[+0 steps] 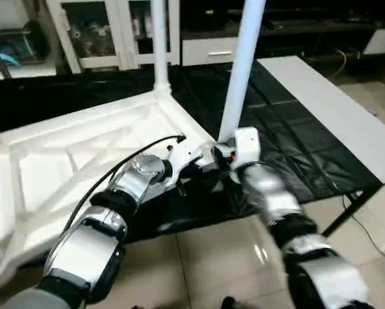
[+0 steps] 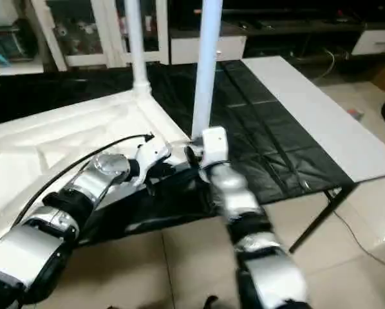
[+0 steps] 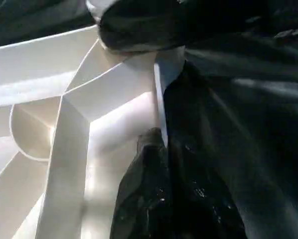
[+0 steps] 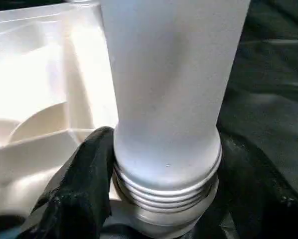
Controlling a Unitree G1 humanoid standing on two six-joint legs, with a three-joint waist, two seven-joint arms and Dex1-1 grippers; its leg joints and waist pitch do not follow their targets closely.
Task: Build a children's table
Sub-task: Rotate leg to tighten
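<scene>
Black cloth drapes the work table (image 1: 295,148) where the upturned table top (image 1: 83,161) lies, and the right gripper (image 4: 154,199), fingers spread around the near leg (image 1: 241,71) at its threaded base, should turn it squarely into the corner socket while the pressed-together left gripper (image 1: 179,145) steadies the rim.

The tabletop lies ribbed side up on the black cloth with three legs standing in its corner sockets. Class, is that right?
Not quite: two legs stand upright, the far leg and the near leg, as the left eye view shows. The tabletop does lie ribbed side up on the black cloth.
</scene>
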